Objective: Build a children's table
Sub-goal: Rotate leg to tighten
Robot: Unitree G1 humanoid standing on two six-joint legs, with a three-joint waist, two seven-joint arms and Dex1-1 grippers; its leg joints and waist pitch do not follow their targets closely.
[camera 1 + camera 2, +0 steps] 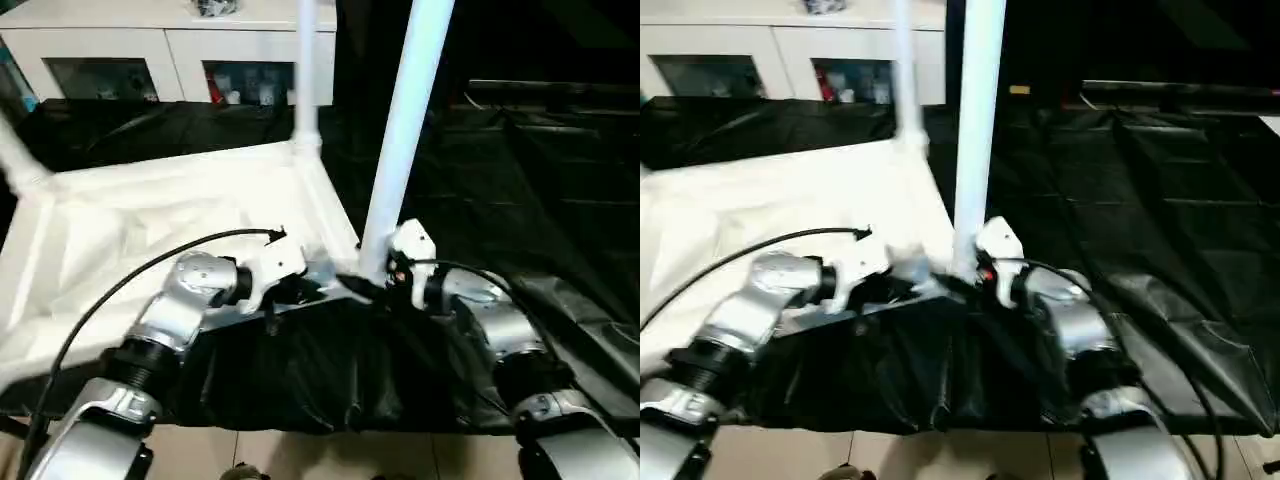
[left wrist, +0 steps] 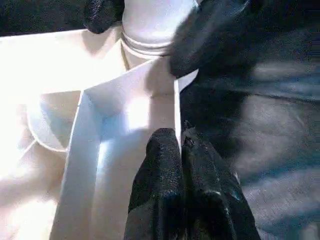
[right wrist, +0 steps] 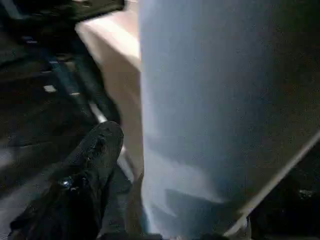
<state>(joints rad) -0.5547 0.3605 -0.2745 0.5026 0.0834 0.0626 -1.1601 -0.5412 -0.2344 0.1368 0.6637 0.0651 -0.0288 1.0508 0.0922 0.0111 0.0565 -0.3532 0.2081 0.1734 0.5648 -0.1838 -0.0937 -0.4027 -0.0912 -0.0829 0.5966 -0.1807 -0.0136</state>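
1. Table top (image 1: 150, 230) of the children's table lies upside down on a black cloth (image 1: 520, 200), with its white rim walls turned upward.
2. Near corner (image 2: 150, 100) of this top is the landmark here; one white leg (image 1: 405, 130) stands upright in it and rises out of the head views.
3. Second leg (image 1: 305, 75) stands upright at the corner farther from the robot, on the same right-hand edge of the top.
4. Third leg (image 1: 20, 160) shows at the far left corner, tilted in the picture and cut by the edge.
5. Left gripper (image 2: 181, 150) sits just to the left of the near corner, its two black fingers (image 2: 160, 185) pressed together on the thin rim wall (image 2: 176, 115) of the top, so it is clenched on that wall.
6. Right gripper (image 1: 385, 275) is at the base of the near leg, on the right side of the corner. One black finger (image 3: 95, 150) lies beside the leg, close to it; if the fingers grasp the leg or are released, I cannot tell.
7. White cabinet (image 1: 170, 60) with glass doors stands behind the top, well apart from the near corner.
8. Black cable (image 1: 150, 265) runs in an arc over the left forearm (image 1: 185, 300) toward the near corner.
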